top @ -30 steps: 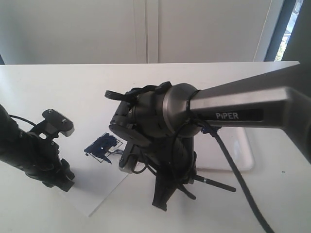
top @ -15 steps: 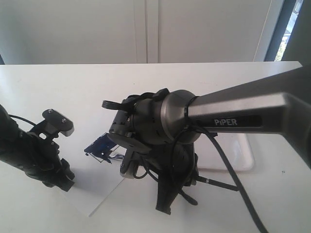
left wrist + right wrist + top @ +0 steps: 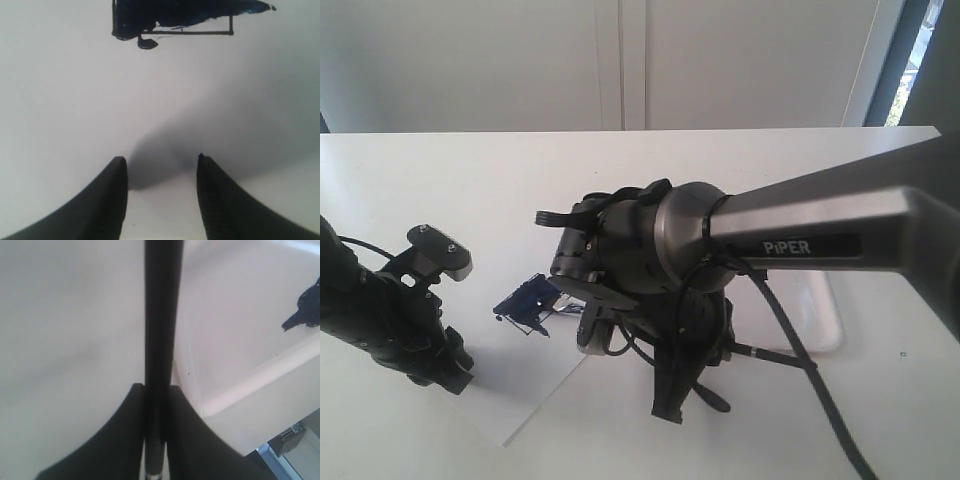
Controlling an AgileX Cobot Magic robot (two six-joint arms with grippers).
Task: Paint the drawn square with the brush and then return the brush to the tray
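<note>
brush (image 3: pixel 161 315) clamped, tray (image 3: pixel 250 384) rim just beside

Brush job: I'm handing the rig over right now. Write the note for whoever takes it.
Left end effector: open, empty, facing the square over the white paper sheet.
Right end effector: shut on the long black-handled paintbrush; bristles hidden.
Thin black drawn square: mostly dark navy paint, with a bare strip along one edge; its far part is out of frame.
Shallow white plastic tray: beside the right arm, with a dark paint blob in it.
Done: most of the painting.
Left: fill the strip if needed, then lay the brush in the tray.
</note>
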